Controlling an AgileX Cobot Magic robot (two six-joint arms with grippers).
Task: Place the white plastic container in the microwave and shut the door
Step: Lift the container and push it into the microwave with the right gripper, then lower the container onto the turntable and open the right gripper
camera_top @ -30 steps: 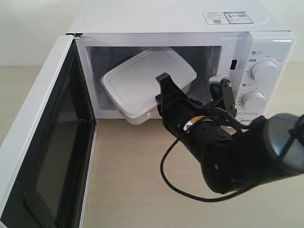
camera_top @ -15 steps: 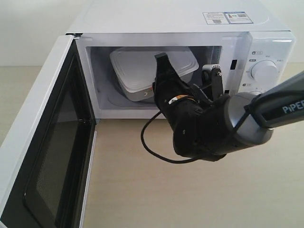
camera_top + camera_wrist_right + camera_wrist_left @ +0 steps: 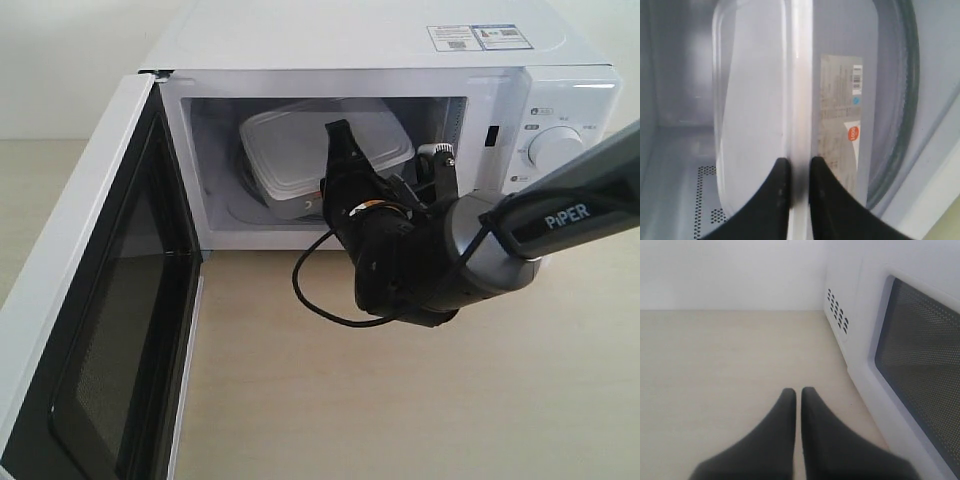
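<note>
Nearest, at the lower left of the exterior frame, the door [image 3: 100,300] stands wide open; the left gripper [image 3: 796,395] hovers over the bare surface [image 3: 715,355], jaws pressed together on nothing; the right gripper [image 3: 795,167] has its jaws pinched on the rim of the white plastic container [image 3: 290,150], tilted inside the microwave [image 3: 350,40] cavity, upper middle; released like that, I'd say it could land skewed on the glass turntable [image 3: 907,90], or catch on the jaws and get dragged out.

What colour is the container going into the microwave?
White; the white plastic container shows best in the exterior view.
</note>
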